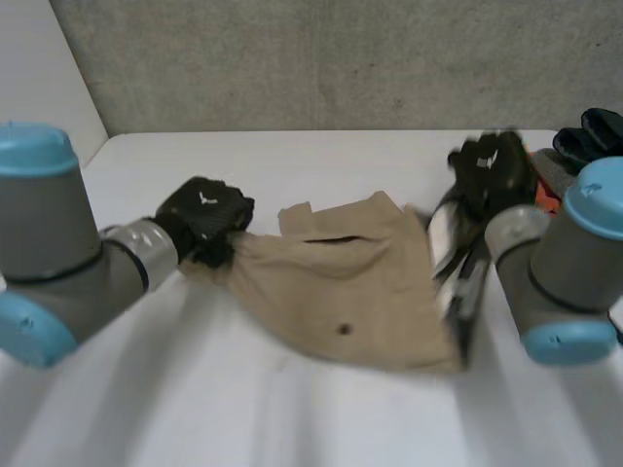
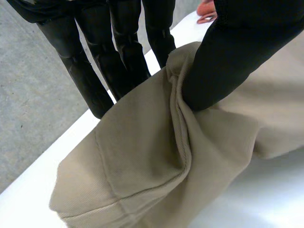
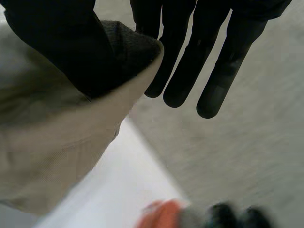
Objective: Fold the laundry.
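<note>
Where the tan garment [image 1: 341, 282] stretches across the white surface [image 1: 292, 418], it spans the gap between both arms, seam and small dark button showing. Left robot hand [image 1: 204, 219] at the garment's left edge: thumb pressed into a fold of cloth, straight fingers [image 2: 118, 52] behind it, cloth pinched between. Right robot hand [image 1: 492, 170] at the far right corner: thumb over the hem, fingers [image 3: 183, 61] straight beyond it, corner clamped against them. Pile of dark and orange items [image 1: 574, 156] on the surface just beyond the right robot hand.
</note>
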